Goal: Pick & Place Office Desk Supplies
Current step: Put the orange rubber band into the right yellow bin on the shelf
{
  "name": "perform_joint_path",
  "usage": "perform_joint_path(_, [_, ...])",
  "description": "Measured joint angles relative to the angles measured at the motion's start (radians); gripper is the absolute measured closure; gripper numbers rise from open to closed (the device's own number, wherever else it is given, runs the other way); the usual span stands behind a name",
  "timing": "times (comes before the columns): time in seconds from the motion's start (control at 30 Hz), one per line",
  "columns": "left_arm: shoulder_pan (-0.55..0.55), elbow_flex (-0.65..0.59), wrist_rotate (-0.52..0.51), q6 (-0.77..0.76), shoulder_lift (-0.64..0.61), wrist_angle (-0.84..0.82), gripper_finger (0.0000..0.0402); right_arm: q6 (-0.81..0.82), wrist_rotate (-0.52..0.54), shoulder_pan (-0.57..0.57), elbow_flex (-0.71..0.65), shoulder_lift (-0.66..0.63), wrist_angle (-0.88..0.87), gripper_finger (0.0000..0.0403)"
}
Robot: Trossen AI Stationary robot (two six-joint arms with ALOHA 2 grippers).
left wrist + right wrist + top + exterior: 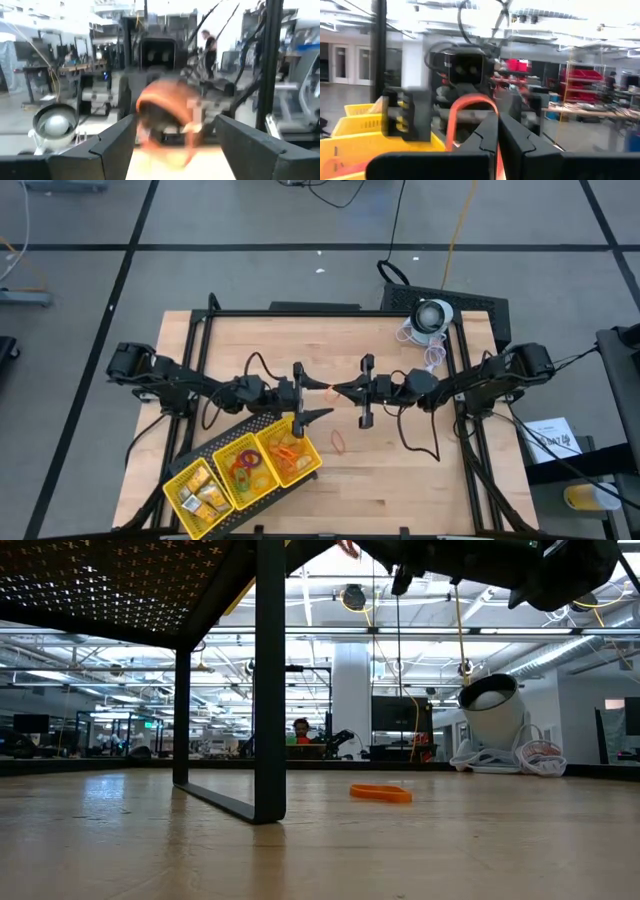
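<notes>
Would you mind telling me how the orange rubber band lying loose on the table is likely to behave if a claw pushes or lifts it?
The orange rubber band is a thin loop lying flat on the wooden table, so it probably weighs almost nothing and would slide or flick away when pushed. It looks soft and would likely droop and change shape when lifted. Being so low, it seems hard to pinch cleanly.

An orange rubber band (380, 793) lay flat on the wooden table (320, 850). A black metal frame post (269, 680) stood just to its left. Dark robot arm parts (500, 565) hung overhead. Behind, at right, a white dome-shaped device (492, 708) sat beside coiled cable (540, 758).
</notes>
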Motion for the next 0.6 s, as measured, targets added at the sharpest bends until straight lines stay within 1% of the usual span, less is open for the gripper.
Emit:
perform_joint_path(0.13, [0.004, -0.002, -0.053, 0.019, 0.011, -0.041, 0.0119, -0.010, -0.065, 0.028, 0.006, 0.002, -0.002, 0.0403])
perform_joint_path(0.2, [0.001, 0.001, -0.051, 0.030, 0.005, -0.017, 0.0119, -0.030, -0.048, 0.039, 0.006, 0.000, 0.006, 0.0403])
perform_joint_path(0.27, [-0.002, 0.002, -0.036, 0.031, 0.002, -0.003, 0.0119, -0.059, -0.025, 0.042, 0.006, -0.003, 0.015, 0.0403])
perform_joint_path(0.37, [0.002, 0.001, -0.012, 0.010, 0.006, -0.013, 0.0119, -0.065, -0.030, 0.044, 0.006, -0.004, 0.021, 0.0403])
perform_joint_path(0.5, [-0.002, 0.001, 0.070, 0.000, 0.003, 0.006, 0.0119, -0.059, -0.014, 0.039, 0.005, -0.004, 0.023, 0.0403])
perform_joint_path(0.6, [-0.004, 0.001, 0.105, -0.023, 0.003, 0.034, 0.0119, -0.059, -0.017, 0.039, 0.005, -0.004, 0.023, 0.0403])
